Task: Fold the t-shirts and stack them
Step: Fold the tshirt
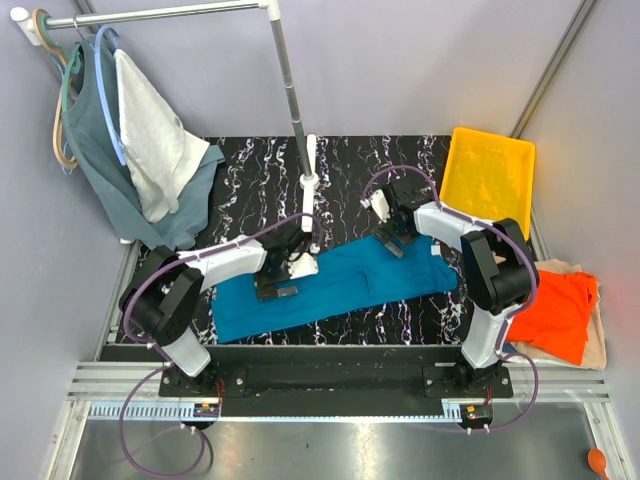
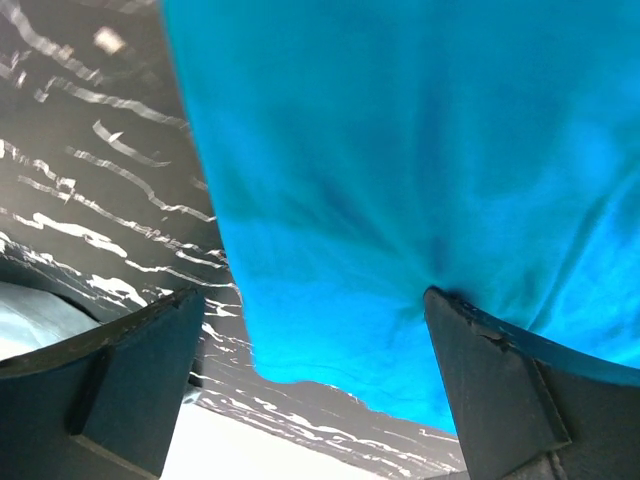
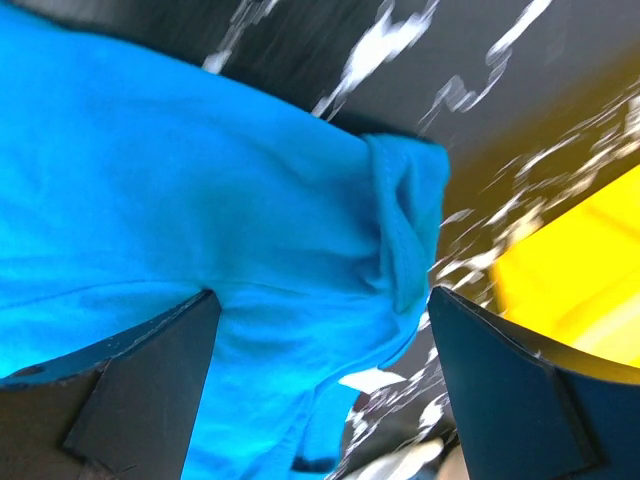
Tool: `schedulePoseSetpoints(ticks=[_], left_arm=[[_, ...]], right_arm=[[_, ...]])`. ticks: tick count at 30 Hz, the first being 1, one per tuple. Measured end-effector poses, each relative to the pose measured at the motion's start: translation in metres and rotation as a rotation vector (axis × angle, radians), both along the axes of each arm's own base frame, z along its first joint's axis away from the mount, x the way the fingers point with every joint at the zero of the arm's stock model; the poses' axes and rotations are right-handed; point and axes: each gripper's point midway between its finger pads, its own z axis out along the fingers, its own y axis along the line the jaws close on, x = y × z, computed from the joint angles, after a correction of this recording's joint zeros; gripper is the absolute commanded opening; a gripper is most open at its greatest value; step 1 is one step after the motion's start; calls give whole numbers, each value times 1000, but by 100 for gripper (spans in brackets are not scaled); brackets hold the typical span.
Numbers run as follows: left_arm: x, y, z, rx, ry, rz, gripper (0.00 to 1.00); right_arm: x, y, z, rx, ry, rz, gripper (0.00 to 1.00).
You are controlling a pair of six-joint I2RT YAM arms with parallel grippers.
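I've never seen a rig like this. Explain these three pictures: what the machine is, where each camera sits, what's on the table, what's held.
The machine is two robot arms bolted at the near edge of a black marbled table. The wide picture looks down from above and behind them. The two close-ups come from wrist cameras, so the dark wedges at the bottom are each arm's own fingers. A teal-blue t-shirt lies spread across the table. The left gripper and the right gripper sit low over it, both open, holding nothing. An orange t-shirt lies on a cream one to the right. A yellow tray sits far right, and a rack carries a grey-green top and a white cloth.
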Motion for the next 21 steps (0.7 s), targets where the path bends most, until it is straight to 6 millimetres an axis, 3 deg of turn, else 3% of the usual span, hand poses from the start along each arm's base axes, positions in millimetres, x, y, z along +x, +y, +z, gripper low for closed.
schedulePoseSetpoints(ticks=[5,10,16,21], left_arm=[[-16,-14,-1,31,31,-84,99],[-19,-23,-3,69,73,-115,99],[-4,-47,-4,89,117,-84,99],[15,-73,-4,81,117,-47,99]], right_arm=[[44,7,5,-26,-89,3,96],[95,16,9,-32,-177,12,96],[153,23,13,-44,-261,51,96],[184,19,16,-63,-311,101,96]])
